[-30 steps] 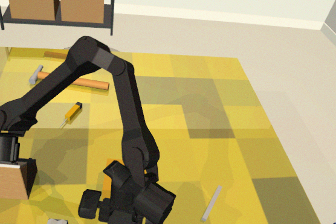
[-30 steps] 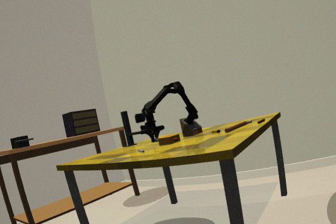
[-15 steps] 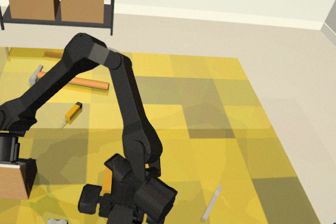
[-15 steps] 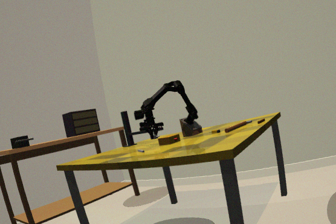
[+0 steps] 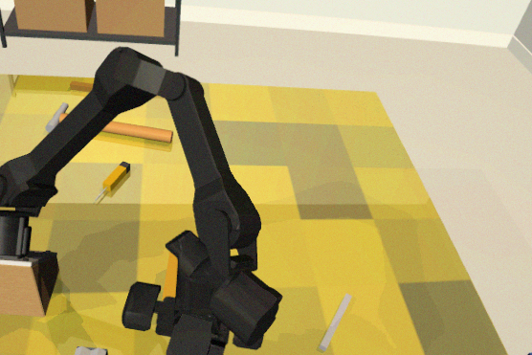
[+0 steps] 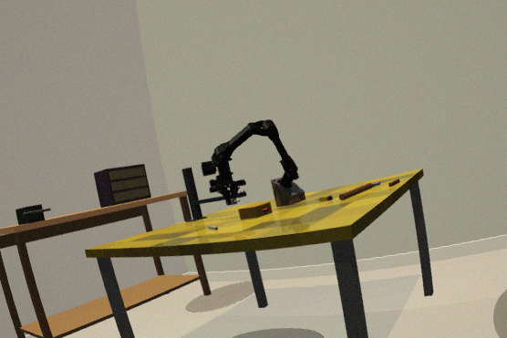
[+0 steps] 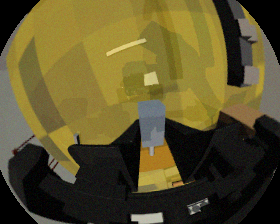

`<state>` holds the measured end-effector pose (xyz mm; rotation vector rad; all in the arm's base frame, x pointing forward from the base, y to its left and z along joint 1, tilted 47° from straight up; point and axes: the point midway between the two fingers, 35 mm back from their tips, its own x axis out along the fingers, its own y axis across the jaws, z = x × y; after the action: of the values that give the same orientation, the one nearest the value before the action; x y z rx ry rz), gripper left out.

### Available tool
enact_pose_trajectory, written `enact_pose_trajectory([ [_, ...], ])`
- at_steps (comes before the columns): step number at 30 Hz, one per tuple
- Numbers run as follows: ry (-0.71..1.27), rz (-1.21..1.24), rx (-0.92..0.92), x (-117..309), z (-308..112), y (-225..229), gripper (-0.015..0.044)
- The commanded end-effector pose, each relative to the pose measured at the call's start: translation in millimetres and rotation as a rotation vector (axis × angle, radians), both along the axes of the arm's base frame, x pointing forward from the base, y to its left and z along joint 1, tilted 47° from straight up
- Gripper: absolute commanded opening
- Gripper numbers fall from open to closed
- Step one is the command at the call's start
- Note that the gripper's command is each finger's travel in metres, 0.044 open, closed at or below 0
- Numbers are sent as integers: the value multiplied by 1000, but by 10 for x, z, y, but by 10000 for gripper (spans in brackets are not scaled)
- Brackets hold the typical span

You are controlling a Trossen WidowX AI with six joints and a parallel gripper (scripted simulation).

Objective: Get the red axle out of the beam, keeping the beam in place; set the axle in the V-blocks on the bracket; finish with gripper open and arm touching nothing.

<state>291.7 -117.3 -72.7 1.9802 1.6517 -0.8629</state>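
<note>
Two jobs at once here: shift the red axle (image 6: pixel 265 209), pin down the orange beam (image 5: pixel 170 276) (image 6: pixel 248 211) (image 7: pixel 158 159)! Claw (image 5: pixel 191 321) (image 6: pixel 231 197) (image 7: pixel 149 120) closed firmly on a grey-blue block with a thin tip (image 6: pixel 233 202) (image 7: pixel 152 117), by the look of it a pusher for the bore. Red end showing at the beam's side, axle not yet on any V-block. Now the danger: come in slightly off the bore, and straight into solid beam, shoving it over the worktop (image 5: pixel 311 242) (image 6: pixel 310 226) (image 7: pixel 66 65). Tilted grip? Could bind the tip or twist the block between the fingers. Push too short, and no free end to grab; push too hard, and perhaps a rolling axle, lost before the V-blocks. Best bet: line up first, press slowly, watch for beam creep, back out straight!
</note>
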Motion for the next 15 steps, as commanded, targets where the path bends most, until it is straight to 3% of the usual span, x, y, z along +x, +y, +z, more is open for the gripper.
enact_pose_trajectory([
  [1, -7, 2, -8, -5, 63, -66, 0],
  [15, -8, 2, -8, 292, 177, -43, 0],
])
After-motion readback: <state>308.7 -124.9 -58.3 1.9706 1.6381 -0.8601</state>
